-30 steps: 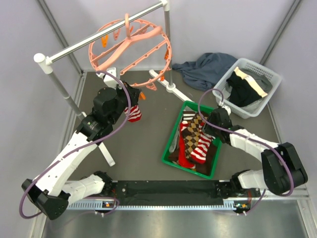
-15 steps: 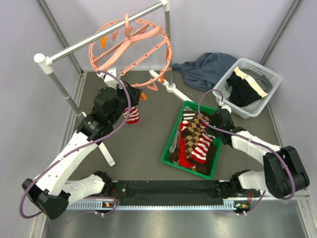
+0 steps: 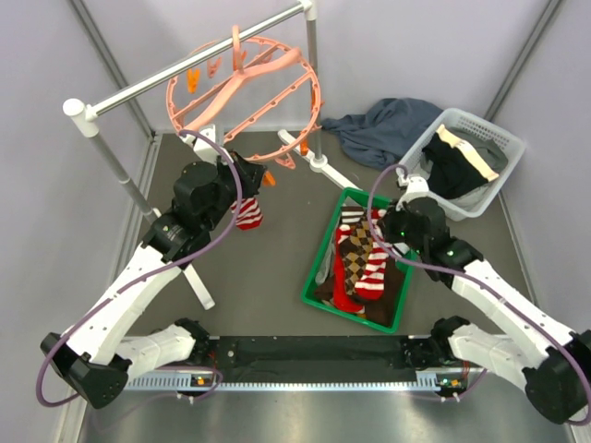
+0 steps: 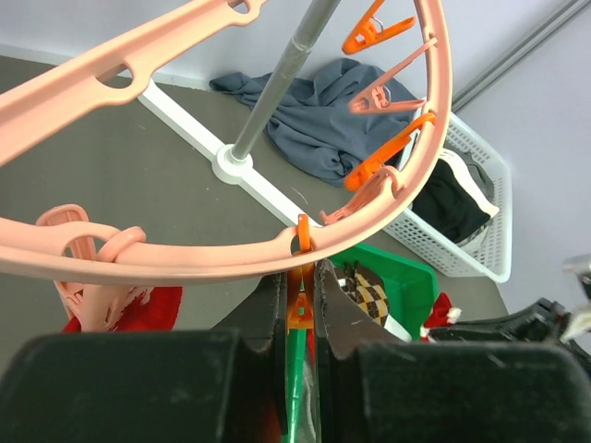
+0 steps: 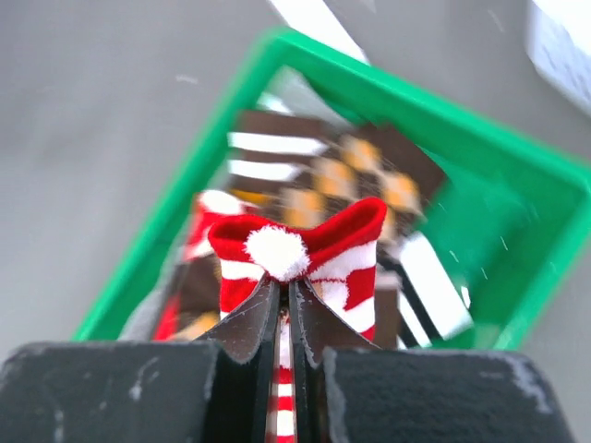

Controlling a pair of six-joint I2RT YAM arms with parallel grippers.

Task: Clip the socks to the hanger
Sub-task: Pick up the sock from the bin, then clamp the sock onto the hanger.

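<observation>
The salmon-pink hanger (image 3: 242,92) hangs from the grey rail. My left gripper (image 3: 260,180) is up at its lower rim, shut on a small orange clip (image 4: 300,309) under the ring (image 4: 185,263). A red-and-white striped sock (image 3: 247,214) dangles just below that spot. My right gripper (image 3: 386,235) is over the green bin (image 3: 319,277), shut on the cuff of another red-and-white striped sock (image 5: 337,254) with a white pompom, lifted a little above the pile. Argyle, brown and red socks (image 3: 362,242) lie in the bin beneath it.
A white laundry basket (image 3: 480,138) with black and cream garments stands at the back right, and a dark blue-grey cloth (image 3: 383,125) lies beside it. The grey rail (image 3: 166,78) rests on grey posts, with a white foot (image 3: 319,164) near the bin.
My right gripper has shut on the striped sock's cuff and raised it, and the right arm has swung forward. The left gripper still holds the orange clip in place.
</observation>
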